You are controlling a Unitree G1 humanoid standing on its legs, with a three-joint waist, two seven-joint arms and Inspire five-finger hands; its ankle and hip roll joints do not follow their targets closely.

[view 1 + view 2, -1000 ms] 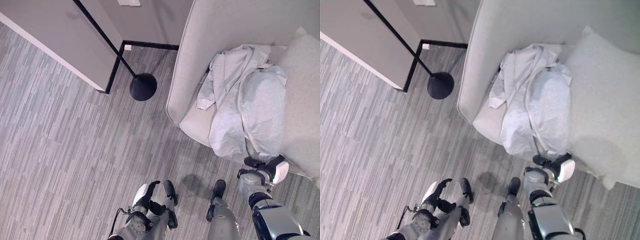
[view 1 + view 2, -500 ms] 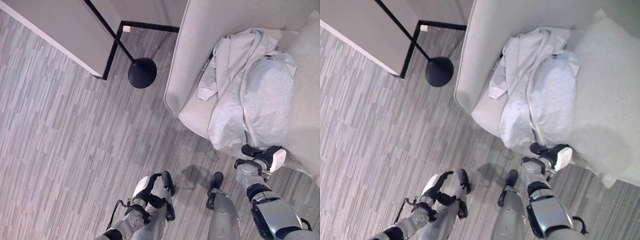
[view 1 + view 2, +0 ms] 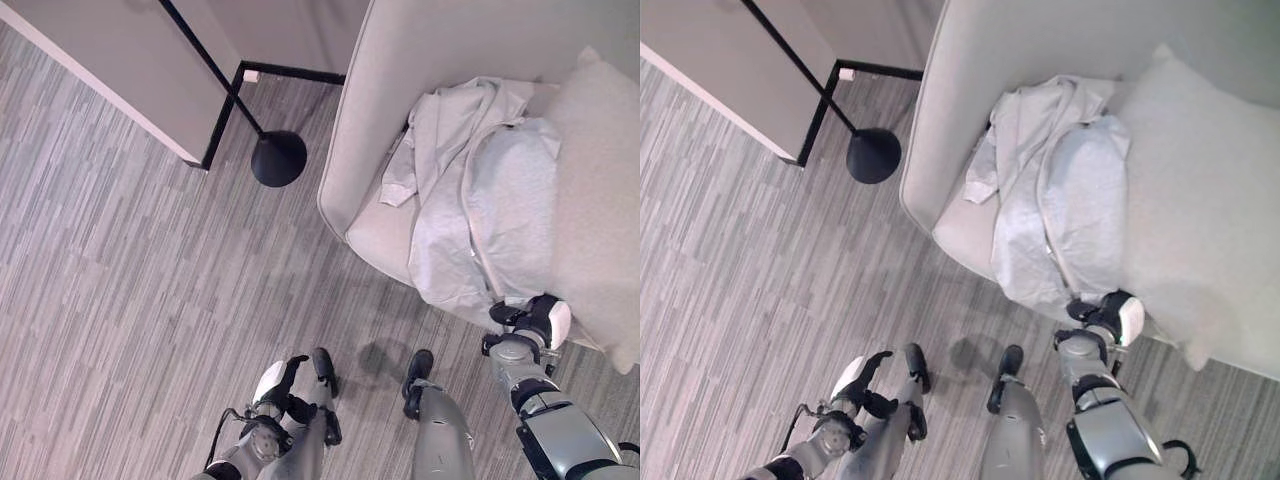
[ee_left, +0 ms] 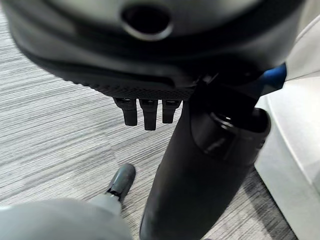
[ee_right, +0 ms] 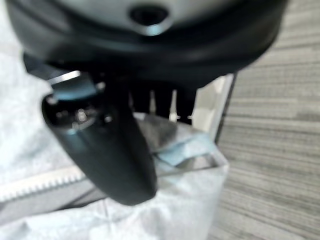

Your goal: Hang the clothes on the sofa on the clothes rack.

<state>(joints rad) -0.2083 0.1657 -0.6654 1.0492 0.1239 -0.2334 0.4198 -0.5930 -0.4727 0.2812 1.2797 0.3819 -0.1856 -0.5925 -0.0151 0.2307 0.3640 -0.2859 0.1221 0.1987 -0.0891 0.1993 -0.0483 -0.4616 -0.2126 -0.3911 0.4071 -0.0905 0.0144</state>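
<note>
A light grey zip-up garment [image 3: 470, 200] lies crumpled over the seat of a pale sofa [image 3: 365, 120]. The clothes rack [image 3: 278, 158] is a black pole on a round black base, standing on the floor left of the sofa. My right hand [image 3: 530, 322] is at the garment's lower hem by the sofa's front edge. In the right wrist view its thumb [image 5: 100, 150] and fingers [image 5: 160, 105] are closing round the edge of the grey cloth [image 5: 165, 200]. My left hand [image 3: 290, 385] hangs open low over the floor, holding nothing.
A large pale cushion [image 3: 600, 200] fills the sofa's right side next to the garment. A beige wall panel [image 3: 120, 70] with a black skirting corner stands behind the rack. Grey striped flooring [image 3: 130, 300] spreads to the left.
The whole view has shifted with the camera. My right hand stays at the garment's lower hem, a little closer to it than a second ago. The left hand hangs as before.
</note>
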